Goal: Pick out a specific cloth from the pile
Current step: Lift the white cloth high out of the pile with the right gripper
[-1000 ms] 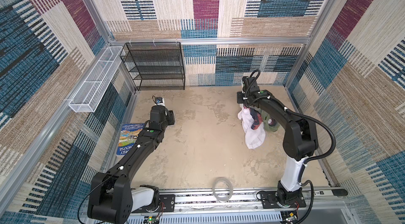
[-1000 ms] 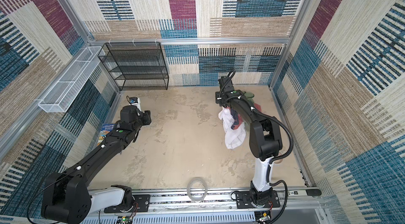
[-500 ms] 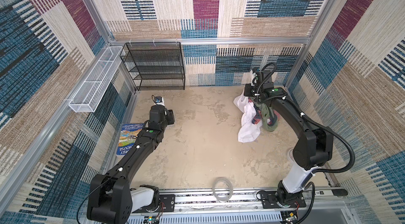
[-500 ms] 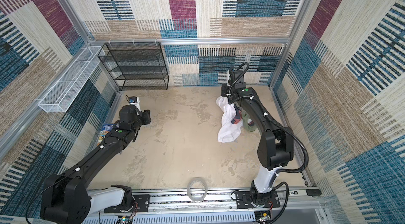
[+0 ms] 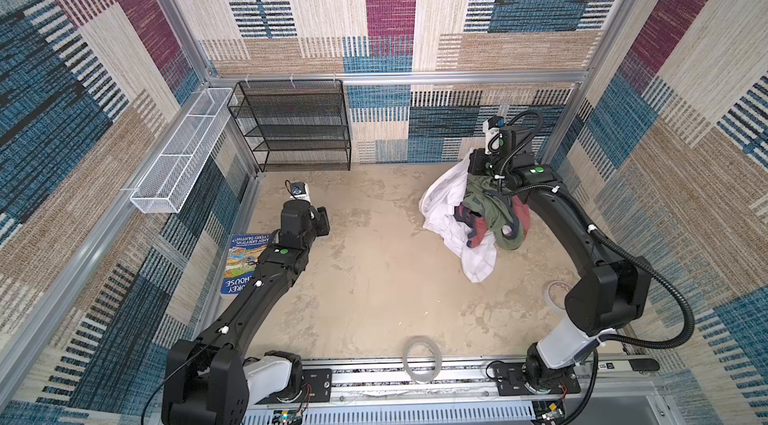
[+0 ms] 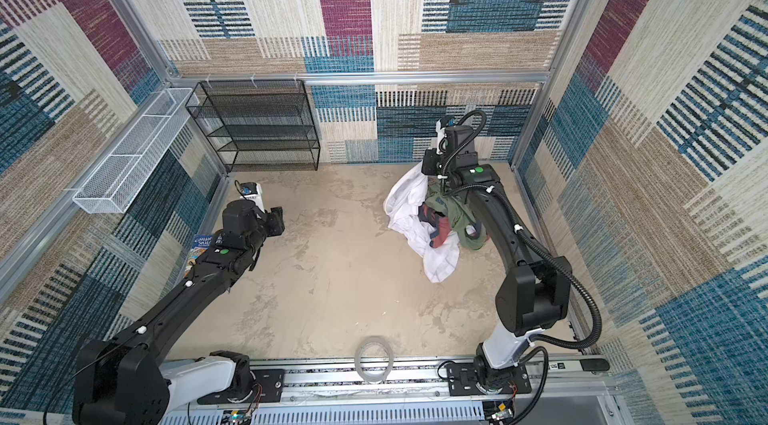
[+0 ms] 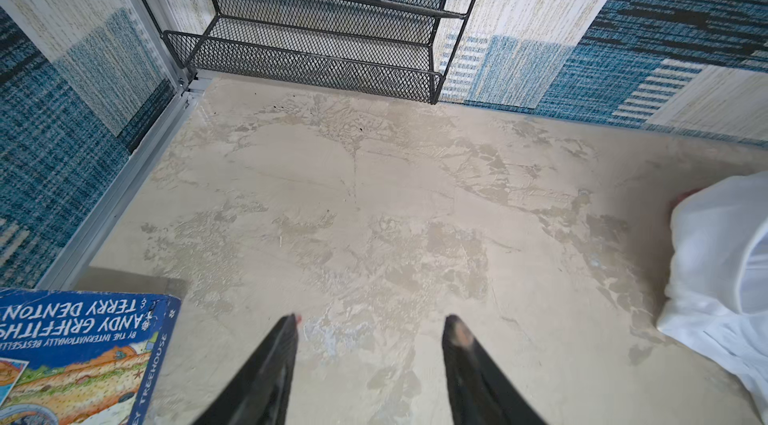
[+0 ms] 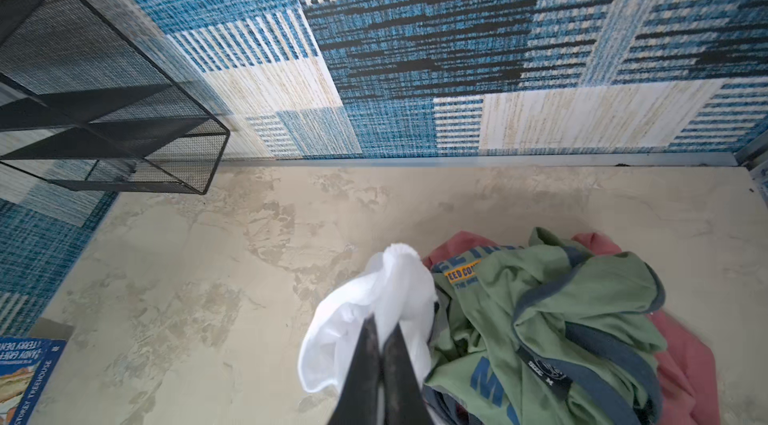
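The cloth [image 5: 442, 198] [image 6: 405, 202] is plain white. One end is pinched in my right gripper [image 8: 382, 325], which is shut on it; the rest trails down to the floor. In both top views that gripper [image 5: 476, 165] [image 6: 430, 167] hangs near the back wall, over the back left edge of the pile [image 5: 494, 215] [image 6: 455, 215]. The pile [image 8: 561, 319] holds an olive-green garment over a red-pink one [image 8: 685, 360]. My left gripper [image 7: 374, 325] [image 5: 324, 225] is open and empty over bare floor at far left. The cloth's edge [image 7: 723, 261] shows in the left wrist view.
A blue book [image 5: 243, 261] [image 7: 79, 356] lies by the left wall under my left arm. A black mesh shelf [image 5: 295, 128] stands at the back left, beside a white wire basket [image 5: 183, 161]. Tape rolls lie at the front rail [image 5: 422, 354] and by the right arm [image 5: 555, 292].
My right gripper has moved toward the back wall with the white cloth in it, drawing it further out of the pile. The left arm has not moved.
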You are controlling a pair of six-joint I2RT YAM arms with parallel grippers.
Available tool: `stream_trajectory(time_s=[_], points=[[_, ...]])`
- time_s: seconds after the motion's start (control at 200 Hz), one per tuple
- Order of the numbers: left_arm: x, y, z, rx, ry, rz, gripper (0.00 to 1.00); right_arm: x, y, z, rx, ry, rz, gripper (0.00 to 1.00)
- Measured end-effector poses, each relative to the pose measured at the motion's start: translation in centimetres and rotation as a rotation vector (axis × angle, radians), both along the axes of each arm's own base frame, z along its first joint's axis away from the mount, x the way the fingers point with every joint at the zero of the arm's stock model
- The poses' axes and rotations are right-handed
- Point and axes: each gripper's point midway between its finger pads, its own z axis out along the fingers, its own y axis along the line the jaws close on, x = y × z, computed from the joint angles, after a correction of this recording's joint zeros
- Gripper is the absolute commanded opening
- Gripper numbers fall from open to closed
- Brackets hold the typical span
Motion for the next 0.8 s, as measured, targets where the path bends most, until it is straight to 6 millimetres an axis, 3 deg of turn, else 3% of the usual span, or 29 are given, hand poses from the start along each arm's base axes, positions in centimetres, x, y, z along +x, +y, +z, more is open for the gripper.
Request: stream_trajectory(time_s=[0.155, 0.461, 0.796], points=[[-0.2, 0.0, 0.1, 0.000, 0.001, 0.000, 0.59, -0.5, 0.3, 2.3, 0.038, -0.038, 0.021, 0.00], [-0.3, 0.1, 0.1, 0.001, 0.004, 0.001, 0.59, -2.0, 1.8, 10.6, 0.112, -0.195, 0.121, 0.00], [-0.4, -0.3, 0.8, -0.012, -0.007, -0.021, 0.59, -3.7, 3.1, 18.1, 0.161, -0.325, 0.219, 0.00]])
